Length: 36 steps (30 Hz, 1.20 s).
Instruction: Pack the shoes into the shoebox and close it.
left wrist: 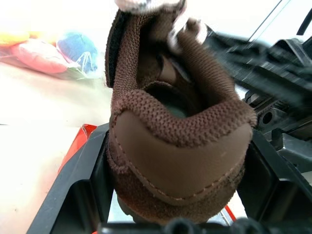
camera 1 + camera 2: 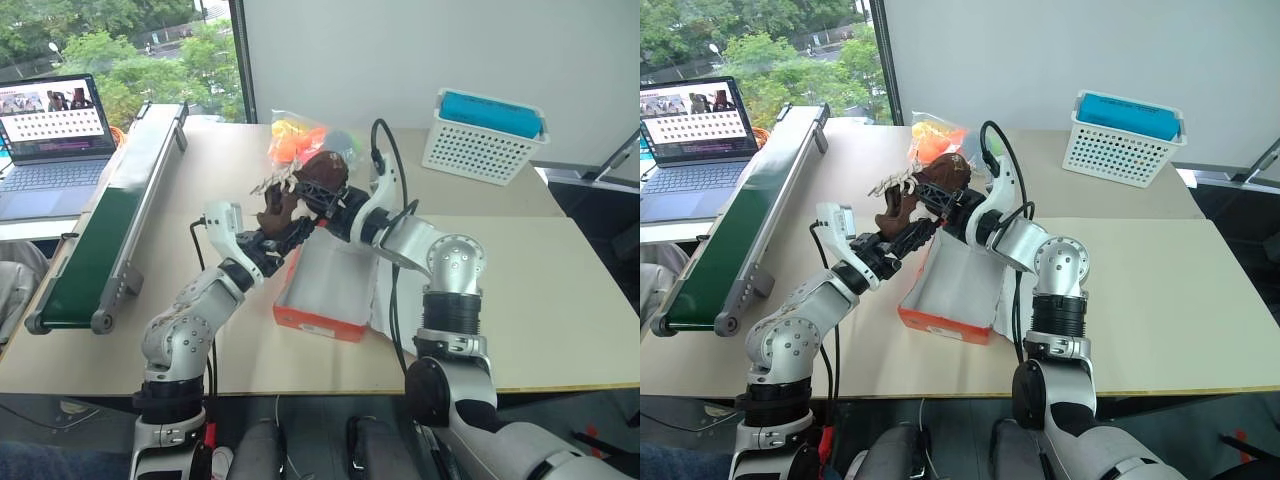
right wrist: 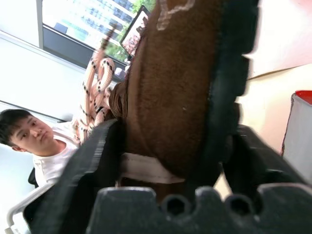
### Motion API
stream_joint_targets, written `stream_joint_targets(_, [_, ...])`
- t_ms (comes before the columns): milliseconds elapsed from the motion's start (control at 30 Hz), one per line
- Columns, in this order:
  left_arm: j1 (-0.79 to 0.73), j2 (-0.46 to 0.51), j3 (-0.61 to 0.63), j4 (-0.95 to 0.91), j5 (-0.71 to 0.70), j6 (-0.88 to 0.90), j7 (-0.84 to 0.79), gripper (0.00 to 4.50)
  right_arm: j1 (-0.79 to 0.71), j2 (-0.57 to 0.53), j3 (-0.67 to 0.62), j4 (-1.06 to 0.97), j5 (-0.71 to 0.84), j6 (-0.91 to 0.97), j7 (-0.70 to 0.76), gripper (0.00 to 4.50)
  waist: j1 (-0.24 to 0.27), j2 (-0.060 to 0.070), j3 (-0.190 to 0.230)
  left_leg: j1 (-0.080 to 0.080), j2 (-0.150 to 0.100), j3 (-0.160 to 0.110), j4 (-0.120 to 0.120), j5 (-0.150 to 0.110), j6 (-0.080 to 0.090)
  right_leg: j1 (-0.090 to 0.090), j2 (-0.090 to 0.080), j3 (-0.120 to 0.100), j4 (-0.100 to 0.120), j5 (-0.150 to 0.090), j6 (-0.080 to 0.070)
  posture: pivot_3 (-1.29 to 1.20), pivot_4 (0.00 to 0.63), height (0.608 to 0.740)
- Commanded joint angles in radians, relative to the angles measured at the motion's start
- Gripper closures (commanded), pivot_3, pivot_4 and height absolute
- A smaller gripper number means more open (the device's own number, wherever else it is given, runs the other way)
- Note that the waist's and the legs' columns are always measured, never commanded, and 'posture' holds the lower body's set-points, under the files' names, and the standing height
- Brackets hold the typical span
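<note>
One dark brown shoe (image 2: 285,205) with pale laces hangs in the air above the far left end of the shoebox (image 2: 318,322), an orange-red box with a white inside, open on the table. My left gripper (image 2: 277,240) is shut on the shoe's heel (image 1: 175,161) from below. My right gripper (image 2: 318,200) comes in from the right, and its fingers (image 3: 92,161) sit against the shoe's side and sole (image 3: 229,73). The toe points up and away from me. I cannot tell whether the box holds another shoe, as arms cover part of it.
A white lattice basket (image 2: 480,150) with a blue thing in it stands at the back right. A green conveyor (image 2: 105,225) runs along the left edge, a laptop (image 2: 55,140) beyond it. A bag of coloured items (image 2: 298,138) lies behind the shoe. A person (image 3: 34,141) sits nearby.
</note>
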Motion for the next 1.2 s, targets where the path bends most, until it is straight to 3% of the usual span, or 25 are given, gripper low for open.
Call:
stream_joint_targets(33, [-0.017,0.003,0.01,-0.045,-0.003,-0.028,-0.003,1.41,-0.033,0.0,-0.004,-0.025,0.023,-0.018,0.003,3.0,0.0,0.0,0.0,0.0,0.0,0.0,0.0,0.0,0.0,0.0,0.0,0.0,0.0,0.0,0.0,0.0,0.15,0.74])
stream_joint_targets(200, [-0.011,0.02,-0.027,-0.031,0.067,-0.054,-0.006,1.41,-0.038,-0.008,-0.006,-0.031,0.035,-0.02,0.007,3.16,0.001,0.0,0.0,0.0,0.0,0.0,0.0,0.0,0.0,0.0,0.0,0.0,0.0,0.0,0.0,0.0,0.15,0.74])
stream_joint_targets(333, [0.007,0.061,-0.081,-0.051,0.118,-0.052,-0.032,0.03,-0.057,-0.036,-0.051,-0.017,0.024,-0.07,-0.018,3.21,0.001,0.0,0.0,0.0,0.0,0.0,0.0,0.0,0.0,0.0,0.0,0.0,0.0,0.0,0.0,0.0,0.15,0.74])
stream_joint_targets(400, [0.012,0.075,-0.098,-0.055,0.133,-0.042,-0.032,0.03,-0.068,-0.067,-0.068,-0.003,0.007,-0.094,-0.023,3.21,0.002,0.0,0.0,0.0,0.0,0.0,0.0,0.0,0.0,0.0,0.0,0.0,0.0,0.0,0.0,0.0,0.15,0.74])
stream_joint_targets(500, [0.075,0.14,-0.107,-0.073,0.172,-0.065,-0.081,0.03,-0.123,-0.219,-0.1,0.061,-0.035,-0.102,-0.013,3.21,0.004,0.001,0.001,0.0,0.0,0.0,0.0,0.0,0.0,0.0,0.0,0.0,-0.001,0.0,0.0,0.0,0.15,0.74])
stream_joint_targets(567, [0.119,0.183,-0.096,-0.088,0.18,-0.065,-0.112,0.03,-0.169,-0.336,-0.095,0.11,-0.048,-0.022,-0.01,3.21,0.008,0.003,0.002,-0.001,-0.001,0.0,0.0,0.0,0.0,0.0,-0.001,0.0,-0.001,0.0,0.0,0.0,0.15,0.74])
stream_joint_targets(667, [0.147,0.219,-0.102,-0.108,0.183,-0.06,-0.136,0.03,-0.221,-0.42,-0.095,0.159,-0.018,0.153,-0.045,3.21,0.005,0.004,0.003,-0.002,-0.001,0.001,-0.001,0.0,0.0,-0.002,-0.001,0.0,-0.002,0.0,0.0,0.0,0.15,0.74])
stream_joint_targets(833, [0.158,0.224,-0.135,-0.109,0.201,-0.059,-0.165,0.03,-0.264,-0.42,-0.123,0.182,0.009,0.505,-0.192,3.21,-0.015,0.004,0.003,0.0,0.002,0.002,-0.003,0.0,0.0,-0.002,0.001,0.003,-0.001,-0.001,-0.002,0.0,0.15,0.74])
stream_joint_targets(1033, [0.184,0.187,-0.159,-0.12,0.22,-0.067,-0.151,0.03,-0.174,-0.415,-0.036,0.212,0.127,0.515,-0.359,3.21,-0.001,0.005,0.003,-0.001,0.001,0.002,-0.003,0.0,0.0,-0.002,0.001,0.002,-0.002,-0.001,-0.002,0.0,0.15,0.74])
stream_joint_targets(1200, [0.204,0.165,-0.165,-0.142,0.234,-0.067,-0.135,0.03,-0.111,-0.416,0.031,0.27,0.067,0.515,-0.337,3.21,0.006,0.005,0.003,-0.002,0.0,0.002,-0.003,0.0,0.0,-0.002,0.0,0.002,-0.003,-0.001,-0.001,0.0,0.15,0.74])
